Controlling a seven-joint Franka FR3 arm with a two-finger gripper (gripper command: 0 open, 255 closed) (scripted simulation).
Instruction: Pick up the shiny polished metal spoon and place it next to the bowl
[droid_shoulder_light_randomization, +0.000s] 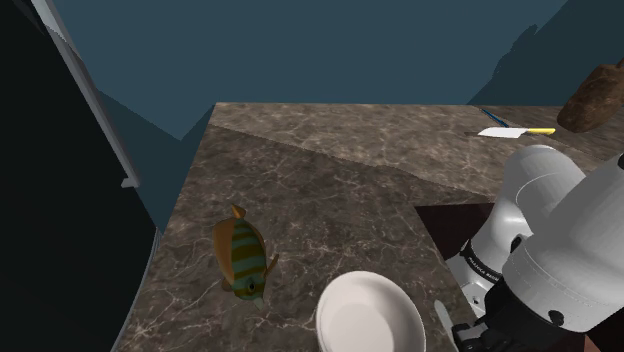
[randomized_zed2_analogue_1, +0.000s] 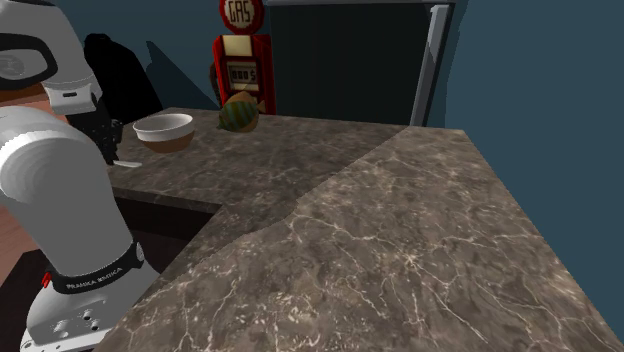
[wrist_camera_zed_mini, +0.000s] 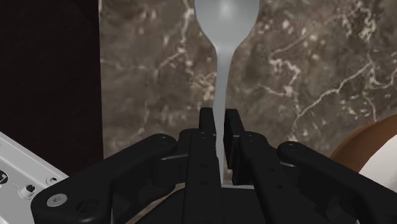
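A pale grey spoon (wrist_camera_zed_mini: 226, 25) points away from the hand over the brown marbled counter (wrist_camera_zed_mini: 305, 76). My black gripper (wrist_camera_zed_mini: 221, 122) is shut on its thin handle, with the spoon's head well clear of the fingertips. A white bowl with a brown outside (wrist_camera_zed_mini: 375, 147) sits close beside the fingers. In the shoulder view the bowl (droid_shoulder_light_randomization: 370, 315) stands at the counter's near edge, and a sliver of the spoon (droid_shoulder_light_randomization: 441, 318) shows right of it, next to the arm. In the second exterior view the bowl (randomized_zed2_analogue_1: 164, 128) lies just beyond the gripper (randomized_zed2_analogue_1: 107, 142).
A striped orange and green fish figure (droid_shoulder_light_randomization: 243, 258) stands left of the bowl. A yellow-handled knife (droid_shoulder_light_randomization: 515, 131) and a brown lump (droid_shoulder_light_randomization: 597, 100) lie at the far right. A red gas pump (randomized_zed2_analogue_1: 241, 60) stands behind the L-shaped counter (randomized_zed2_analogue_1: 400, 230).
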